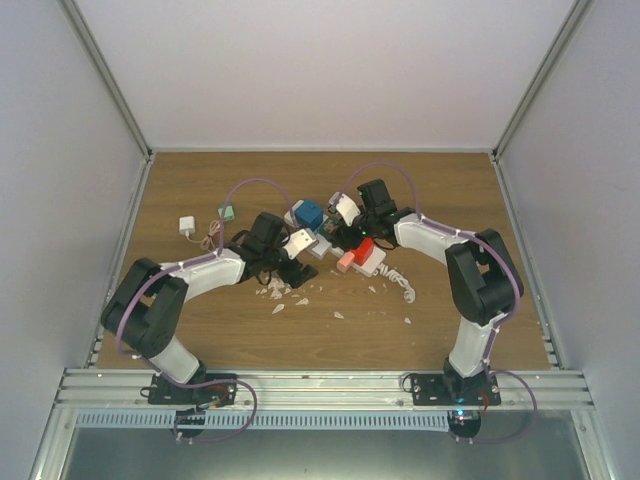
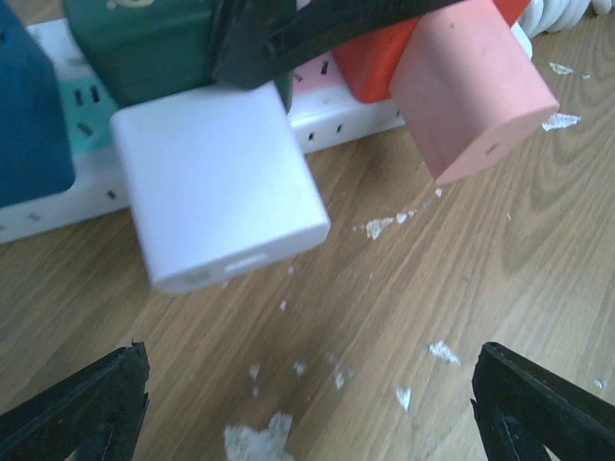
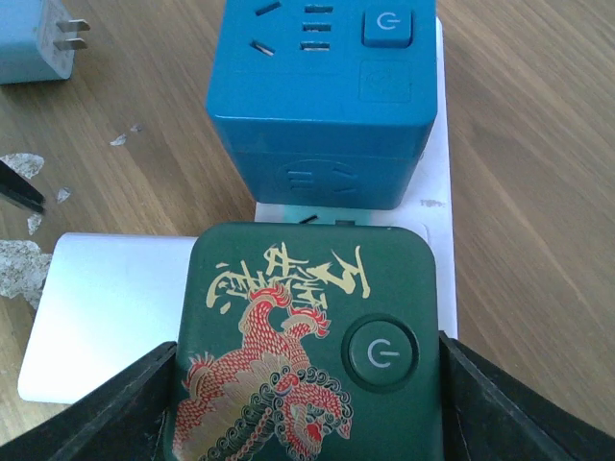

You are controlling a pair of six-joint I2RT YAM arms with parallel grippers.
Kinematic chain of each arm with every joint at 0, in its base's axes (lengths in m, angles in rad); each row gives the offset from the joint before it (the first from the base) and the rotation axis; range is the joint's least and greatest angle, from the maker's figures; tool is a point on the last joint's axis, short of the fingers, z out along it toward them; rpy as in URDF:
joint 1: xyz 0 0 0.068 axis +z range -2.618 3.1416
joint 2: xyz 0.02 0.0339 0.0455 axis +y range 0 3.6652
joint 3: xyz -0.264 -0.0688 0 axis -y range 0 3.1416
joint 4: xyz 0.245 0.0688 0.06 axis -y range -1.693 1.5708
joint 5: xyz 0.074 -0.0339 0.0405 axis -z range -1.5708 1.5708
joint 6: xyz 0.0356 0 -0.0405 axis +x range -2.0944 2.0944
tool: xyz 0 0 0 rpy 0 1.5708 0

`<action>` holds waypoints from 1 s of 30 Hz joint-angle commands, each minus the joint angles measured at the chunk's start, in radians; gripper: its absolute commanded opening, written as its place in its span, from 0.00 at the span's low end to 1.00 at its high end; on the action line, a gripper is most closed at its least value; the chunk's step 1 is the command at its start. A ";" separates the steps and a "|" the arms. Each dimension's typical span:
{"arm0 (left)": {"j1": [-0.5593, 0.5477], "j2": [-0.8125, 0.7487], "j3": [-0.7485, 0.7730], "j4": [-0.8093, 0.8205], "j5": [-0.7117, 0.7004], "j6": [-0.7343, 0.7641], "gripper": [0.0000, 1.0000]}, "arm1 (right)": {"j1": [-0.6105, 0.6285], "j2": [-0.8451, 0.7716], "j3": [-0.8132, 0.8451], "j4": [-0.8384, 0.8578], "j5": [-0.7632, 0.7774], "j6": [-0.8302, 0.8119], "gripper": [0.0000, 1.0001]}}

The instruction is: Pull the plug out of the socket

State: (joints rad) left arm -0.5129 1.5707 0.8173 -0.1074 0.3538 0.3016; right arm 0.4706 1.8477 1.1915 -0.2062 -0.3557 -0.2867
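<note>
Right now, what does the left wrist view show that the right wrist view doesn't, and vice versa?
Only left wrist: the pink cube, the red cube, the coiled cord and the open left gripper. Only right wrist: the dragon print on top of the green cube and a loose pronged charger. Both: the green cube held by the right gripper, the blue cube, the white adapter and the power strip.
</note>
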 commanded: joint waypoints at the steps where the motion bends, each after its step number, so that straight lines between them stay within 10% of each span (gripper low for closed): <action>1: -0.043 0.069 0.060 0.126 -0.057 -0.043 0.92 | -0.009 0.034 0.019 0.033 0.028 0.008 0.67; 12: -0.067 0.210 0.167 0.171 -0.145 -0.086 0.81 | -0.009 0.034 -0.007 0.066 0.038 0.022 0.53; 20: -0.070 0.187 0.136 0.174 -0.158 -0.051 0.49 | -0.009 0.030 -0.021 0.097 0.115 0.034 0.40; 30: -0.070 0.090 0.046 0.115 -0.150 0.013 0.32 | -0.016 0.031 -0.033 0.139 0.226 0.057 0.20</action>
State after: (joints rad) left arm -0.5751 1.7393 0.9127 0.0521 0.1802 0.2485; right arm 0.4889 1.8488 1.1740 -0.1539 -0.3202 -0.2314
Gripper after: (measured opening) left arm 0.544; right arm 0.624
